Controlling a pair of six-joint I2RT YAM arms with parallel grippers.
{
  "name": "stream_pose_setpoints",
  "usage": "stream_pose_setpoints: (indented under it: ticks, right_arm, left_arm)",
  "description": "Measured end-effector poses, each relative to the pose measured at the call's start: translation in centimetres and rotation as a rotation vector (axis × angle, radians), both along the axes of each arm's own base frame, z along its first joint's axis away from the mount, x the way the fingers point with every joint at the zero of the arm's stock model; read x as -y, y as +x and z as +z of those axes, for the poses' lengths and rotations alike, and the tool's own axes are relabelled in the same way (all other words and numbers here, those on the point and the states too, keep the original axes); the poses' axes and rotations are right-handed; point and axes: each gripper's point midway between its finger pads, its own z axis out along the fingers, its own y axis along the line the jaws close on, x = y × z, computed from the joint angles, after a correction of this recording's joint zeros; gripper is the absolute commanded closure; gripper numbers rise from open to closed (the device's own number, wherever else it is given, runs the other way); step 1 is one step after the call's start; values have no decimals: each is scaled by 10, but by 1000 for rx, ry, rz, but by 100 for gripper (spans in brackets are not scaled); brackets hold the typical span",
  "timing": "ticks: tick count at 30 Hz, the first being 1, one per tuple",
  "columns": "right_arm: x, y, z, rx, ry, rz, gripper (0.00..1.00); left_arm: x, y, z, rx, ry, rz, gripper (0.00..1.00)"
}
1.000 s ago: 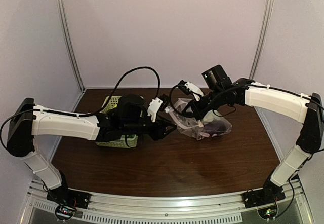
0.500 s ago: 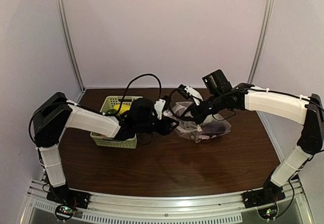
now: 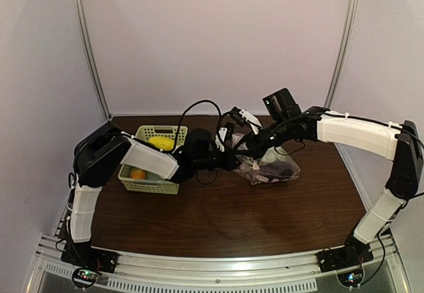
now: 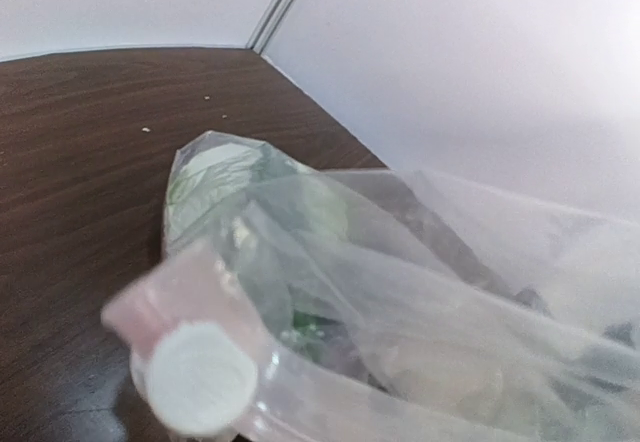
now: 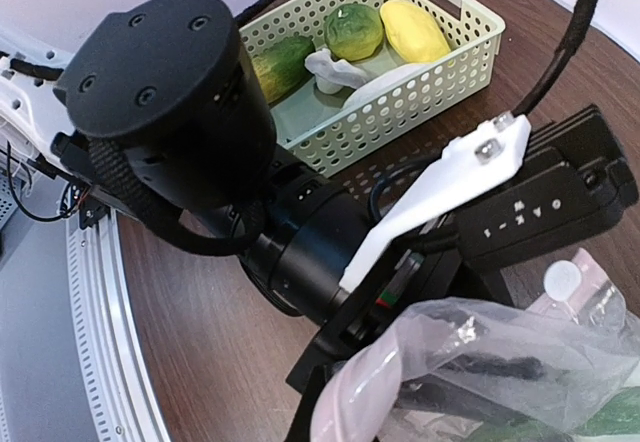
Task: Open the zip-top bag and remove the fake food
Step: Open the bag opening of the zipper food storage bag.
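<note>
The zip-top bag [image 3: 265, 175] lies mid-table, its long axis running left to right and its mouth turned left. Farthest left sits the green basket [image 3: 151, 187] (some fake food [image 3: 159, 142] lies in it). Next, the left gripper [image 3: 233, 161] points rightward with its tips at the mouth. Plastic hides its spread, so I cannot tell. Just above, the right gripper [image 3: 254, 148] is pinched on the bag's upper rim. The eggplant [image 3: 282, 169] lies deeper right, straight ahead of the left gripper.

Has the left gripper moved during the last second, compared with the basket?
Yes. In the top view the left gripper has moved right, farther from the basket and up to the bag.
</note>
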Motion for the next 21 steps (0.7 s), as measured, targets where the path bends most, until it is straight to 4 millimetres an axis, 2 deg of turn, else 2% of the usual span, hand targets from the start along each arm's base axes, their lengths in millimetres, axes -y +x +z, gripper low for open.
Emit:
stream_pose_setpoints:
  ticks: [4, 9, 11, 14, 17, 21]
  right_arm:
    - [-3, 2, 0, 3, 1, 7, 100]
    - [-2, 3, -1, 14, -6, 12, 100]
    - [-2, 4, -1, 23, -10, 12, 100]
    - [-1, 5, -1, 32, -15, 11, 100]
    - [-1, 5, -1, 34, -16, 13, 100]
    - [-1, 5, -1, 34, -16, 13, 100]
  left_arm:
    - [3, -12, 6, -5, -56, -52, 79]
    - [-12, -31, -10, -74, -19, -56, 81]
    - [-18, -36, -11, -102, 7, -42, 76]
    - [-21, -36, -7, -121, 22, -23, 65]
    - [-24, -34, -6, -147, 26, 1, 63]
    - [-30, -28, -19, -192, 64, 64, 64]
